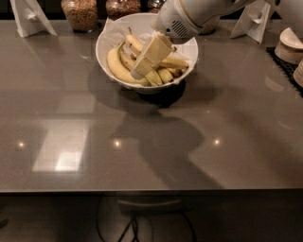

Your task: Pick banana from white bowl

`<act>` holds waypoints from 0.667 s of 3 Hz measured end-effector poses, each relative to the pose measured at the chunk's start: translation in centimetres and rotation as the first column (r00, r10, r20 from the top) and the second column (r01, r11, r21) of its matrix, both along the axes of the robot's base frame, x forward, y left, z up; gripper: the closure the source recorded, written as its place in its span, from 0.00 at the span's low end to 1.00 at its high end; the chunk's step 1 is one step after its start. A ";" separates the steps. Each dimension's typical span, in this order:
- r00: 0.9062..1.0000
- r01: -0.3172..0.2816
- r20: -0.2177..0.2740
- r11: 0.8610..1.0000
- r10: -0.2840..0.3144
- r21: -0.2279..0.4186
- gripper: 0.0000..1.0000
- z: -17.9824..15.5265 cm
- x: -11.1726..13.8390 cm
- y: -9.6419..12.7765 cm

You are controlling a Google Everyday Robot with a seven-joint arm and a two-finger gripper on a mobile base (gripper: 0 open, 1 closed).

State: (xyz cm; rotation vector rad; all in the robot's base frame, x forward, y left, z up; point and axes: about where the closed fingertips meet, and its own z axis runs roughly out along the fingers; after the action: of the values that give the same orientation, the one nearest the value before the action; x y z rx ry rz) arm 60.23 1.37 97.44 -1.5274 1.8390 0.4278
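Note:
The white bowl (pixel 108 38), lined with crumpled white paper, stands at the back middle of the grey table (pixel 151 142). It holds several bananas. A long slim pale-yellow banana (pixel 176 62) with speckles runs from the back left to the right rim, and my gripper hides its middle. A plump yellow banana (pixel 115 66) lies along the left wall. My gripper (pixel 144 64) reaches down-left from the white arm (pixel 182 19) into the middle of the bowl, right over the bananas. I cannot tell whether it touches one.
Glass jars (pixel 79 12) (pixel 122 6) stand just behind the bowl. White folded card stands sit at the back left (pixel 29 18) and back right (pixel 255 20). Stacked pale dishes (pixel 289 43) on a black mat (pixel 284 64) are at the right edge.

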 end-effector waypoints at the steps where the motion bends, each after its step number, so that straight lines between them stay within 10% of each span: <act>1: 1.000 -0.009 0.004 1.000 0.009 -0.007 0.21 -0.8 2.4 0.8; 2: 1.000 -0.007 -0.012 1.000 0.007 -0.024 0.31 -2.2 4.1 1.1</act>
State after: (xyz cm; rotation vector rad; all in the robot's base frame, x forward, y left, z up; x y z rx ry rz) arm 64.29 2.45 95.24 -1.5508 1.8540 0.4205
